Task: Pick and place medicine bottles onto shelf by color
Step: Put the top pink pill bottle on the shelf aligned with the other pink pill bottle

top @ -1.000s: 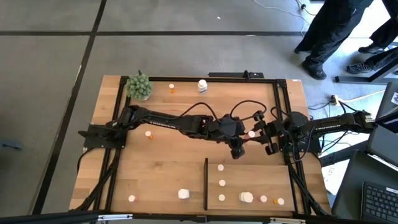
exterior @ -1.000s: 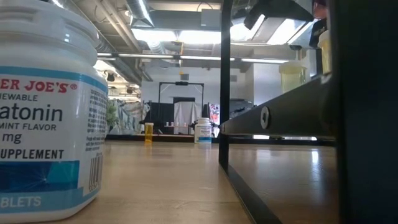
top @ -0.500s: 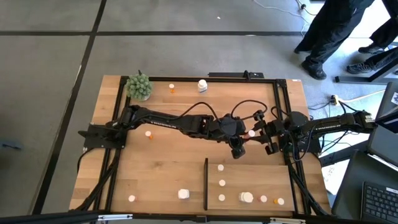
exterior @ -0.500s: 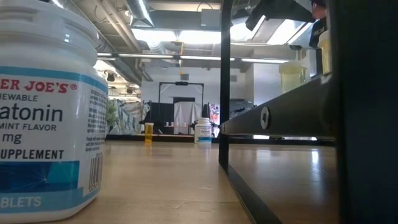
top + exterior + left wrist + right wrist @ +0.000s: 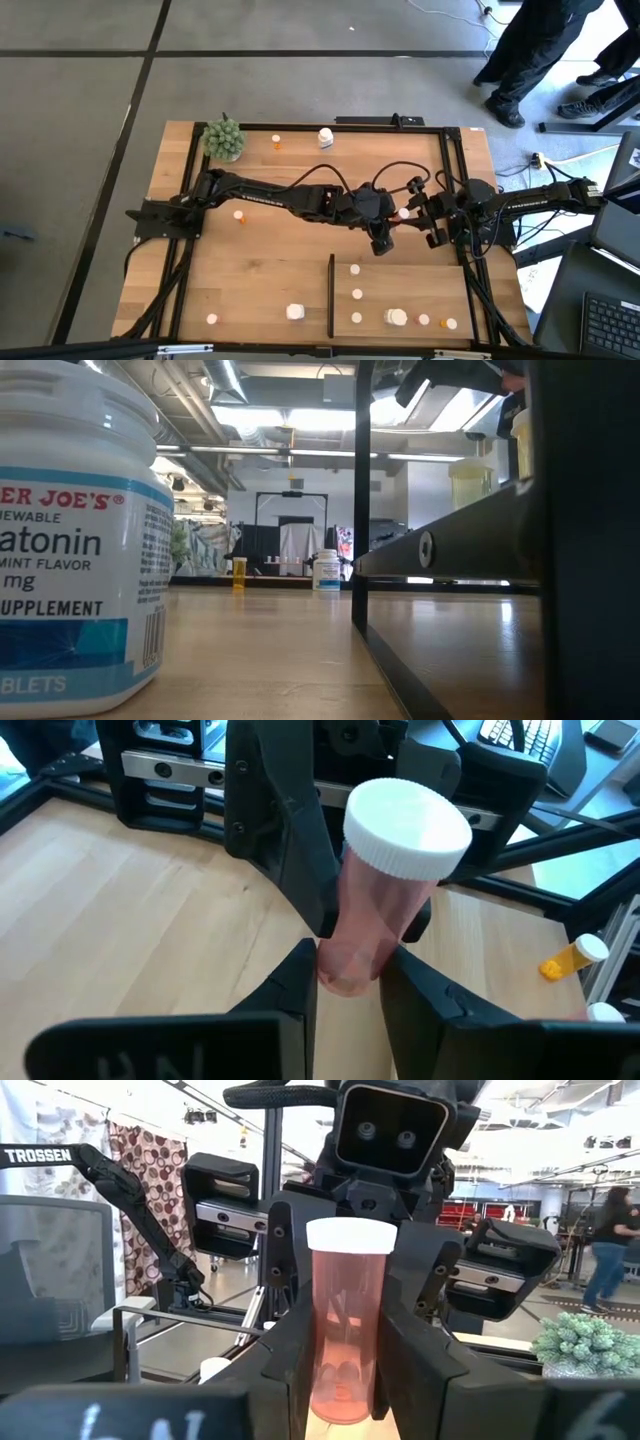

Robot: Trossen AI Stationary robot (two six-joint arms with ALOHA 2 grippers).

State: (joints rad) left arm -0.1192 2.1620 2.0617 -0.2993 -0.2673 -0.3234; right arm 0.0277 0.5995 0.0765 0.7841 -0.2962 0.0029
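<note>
Orange plastic under a white cap: the orange bottle (image 5: 395, 880) hangs upright in the air just behind the shelf (image 5: 400, 285), caught between both arms at once. The right gripper (image 5: 345, 1330) clamps its body from either side. The left gripper (image 5: 350, 960) has its fingers (image 5: 295, 975) pressed narrowly against the base. Two grips on one bottle read as a hand-over, probably so that the better-placed arm can carry it down to the shelf.

On the shelf the sorting already shows. Three small white bottles (image 5: 356, 295) stand in a line just inside the black strip (image 5: 331, 295). A chunky white one (image 5: 397, 317) sits near the front edge, with two orange bottles (image 5: 437, 321) beside it toward the outer corner. That corner looks like the proper home for the held one.

Room there is tight: the table frame (image 5: 468, 290) runs along the shelf's outer side, and the front edge is near. The middle of the shelf lies bare, so coming in over the back edge seems the easiest way.

Across the strip from the shelf stand another chunky white bottle (image 5: 294, 312) and, farther off, a small white one (image 5: 212, 319). Well behind the shelf, along the far side of the table, wait an orange bottle (image 5: 276, 142) and a white bottle (image 5: 325, 137), with the plant (image 5: 224, 138) beyond them.
</note>
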